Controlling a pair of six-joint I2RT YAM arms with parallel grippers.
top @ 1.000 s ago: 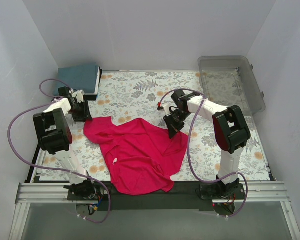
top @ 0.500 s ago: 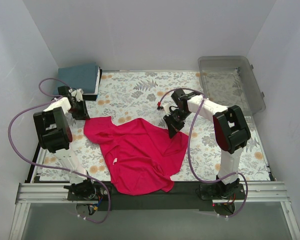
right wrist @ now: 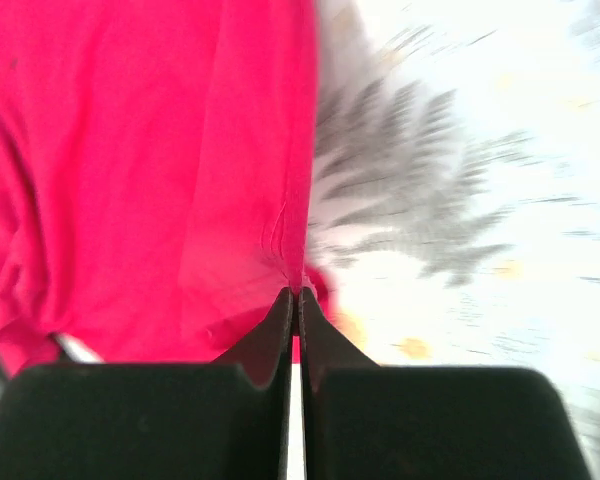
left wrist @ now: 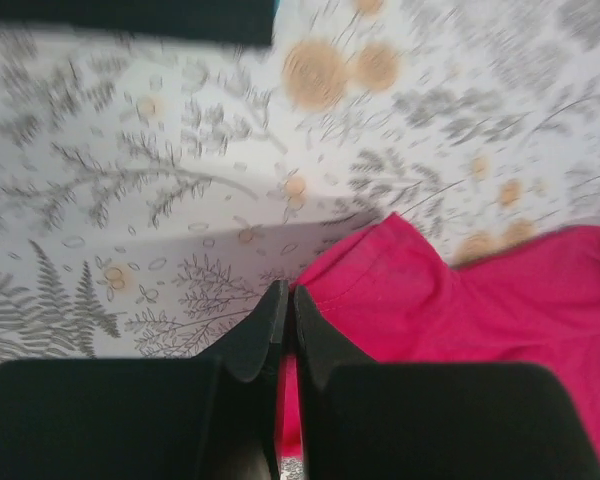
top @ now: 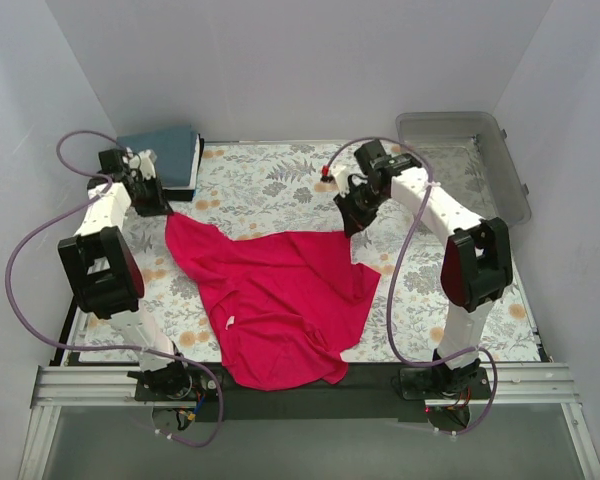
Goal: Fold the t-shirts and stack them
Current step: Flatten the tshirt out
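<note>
The crimson-pink t-shirt (top: 275,300) lies spread on the floral table, with its white neck label (top: 230,322) showing. My left gripper (top: 162,210) is shut on the shirt's far left corner (left wrist: 400,290). My right gripper (top: 351,228) is shut on its far right corner (right wrist: 180,180) and holds that edge raised and stretched. The teal-blue t-shirt (top: 162,155) lies folded at the back left corner, behind my left gripper.
A clear plastic bin (top: 465,165) stands at the back right. The floral tablecloth (top: 270,185) shows between the two grippers and the back wall. White walls close in on both sides.
Both grippers have moved toward the back of the table, pulling the pink shirt's far edge with them. The edge between them is now straighter and tauter.
</note>
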